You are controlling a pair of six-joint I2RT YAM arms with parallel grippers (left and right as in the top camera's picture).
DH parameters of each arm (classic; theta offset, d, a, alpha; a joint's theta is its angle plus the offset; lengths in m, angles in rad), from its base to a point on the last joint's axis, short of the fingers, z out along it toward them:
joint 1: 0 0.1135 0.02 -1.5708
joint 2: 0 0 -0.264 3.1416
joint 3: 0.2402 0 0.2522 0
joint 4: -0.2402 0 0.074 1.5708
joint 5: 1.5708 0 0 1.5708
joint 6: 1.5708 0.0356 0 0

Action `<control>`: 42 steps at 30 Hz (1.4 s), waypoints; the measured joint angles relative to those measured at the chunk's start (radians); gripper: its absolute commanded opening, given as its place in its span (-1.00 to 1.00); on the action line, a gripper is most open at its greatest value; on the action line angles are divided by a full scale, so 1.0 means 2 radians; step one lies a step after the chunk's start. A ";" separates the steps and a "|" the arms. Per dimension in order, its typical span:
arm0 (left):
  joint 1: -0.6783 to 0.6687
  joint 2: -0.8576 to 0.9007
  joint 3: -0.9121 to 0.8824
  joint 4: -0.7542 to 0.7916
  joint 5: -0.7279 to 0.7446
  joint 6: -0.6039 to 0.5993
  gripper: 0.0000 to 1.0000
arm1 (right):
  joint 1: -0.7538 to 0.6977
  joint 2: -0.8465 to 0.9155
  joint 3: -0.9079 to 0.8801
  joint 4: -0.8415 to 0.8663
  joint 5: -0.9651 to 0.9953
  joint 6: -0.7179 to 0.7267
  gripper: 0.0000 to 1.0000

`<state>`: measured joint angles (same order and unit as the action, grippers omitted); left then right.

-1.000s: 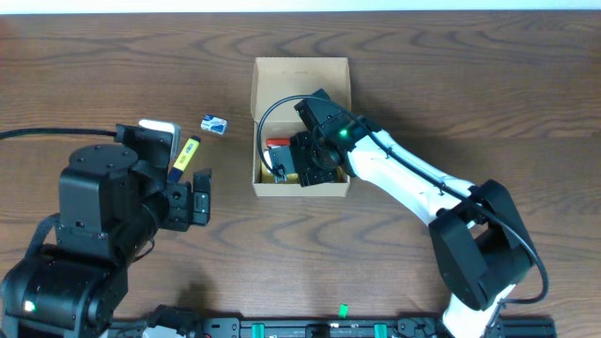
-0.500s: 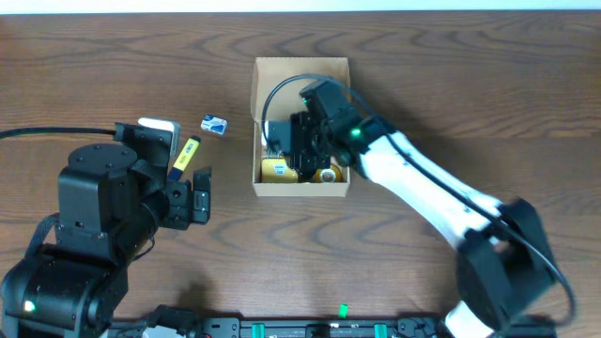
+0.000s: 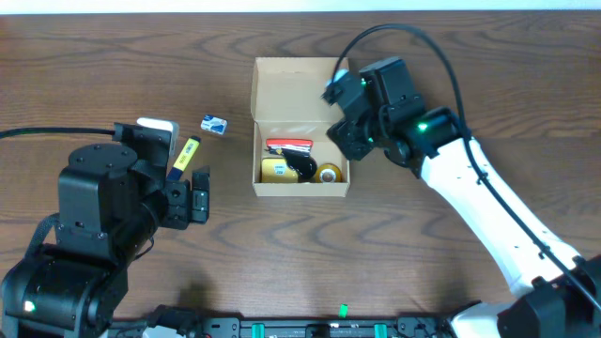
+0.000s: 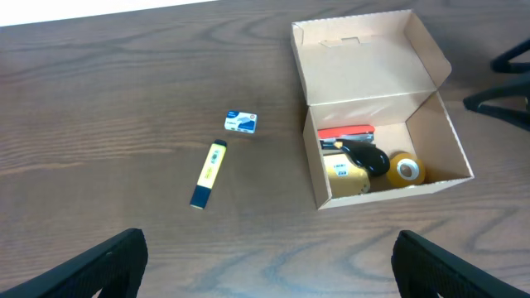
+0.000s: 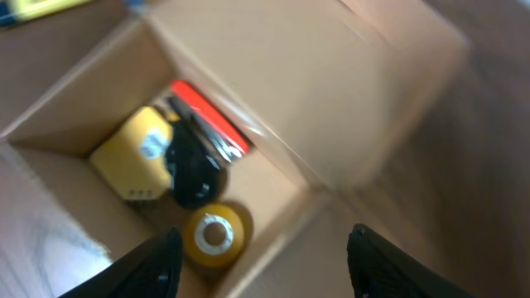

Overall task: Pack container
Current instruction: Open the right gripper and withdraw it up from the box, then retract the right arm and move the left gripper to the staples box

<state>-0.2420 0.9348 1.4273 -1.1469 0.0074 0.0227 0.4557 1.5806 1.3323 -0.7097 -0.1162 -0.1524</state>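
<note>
Now the right pincer (image 5: 265, 261) is held open, empty, at the box's (image 3: 291, 80) right edge; the left pincer (image 4: 269, 258) is likewise spread, empty.

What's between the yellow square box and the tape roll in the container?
A black object sits between the yellow box and tape roll in the container, clearest in the overhead view.

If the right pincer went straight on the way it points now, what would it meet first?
Probably the side wall of the container, or the yellow tape roll just inside it; the right pincer, open, points down at that corner. Blur leaves depth unclear.
</note>
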 measured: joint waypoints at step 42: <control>0.000 0.000 0.000 0.000 0.000 0.000 0.90 | 0.000 0.129 0.000 -0.017 0.108 0.208 0.13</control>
<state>-0.2420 0.9348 1.4273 -1.1469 0.0074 0.0223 0.4549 1.8393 1.3323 -0.7437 0.0990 0.2626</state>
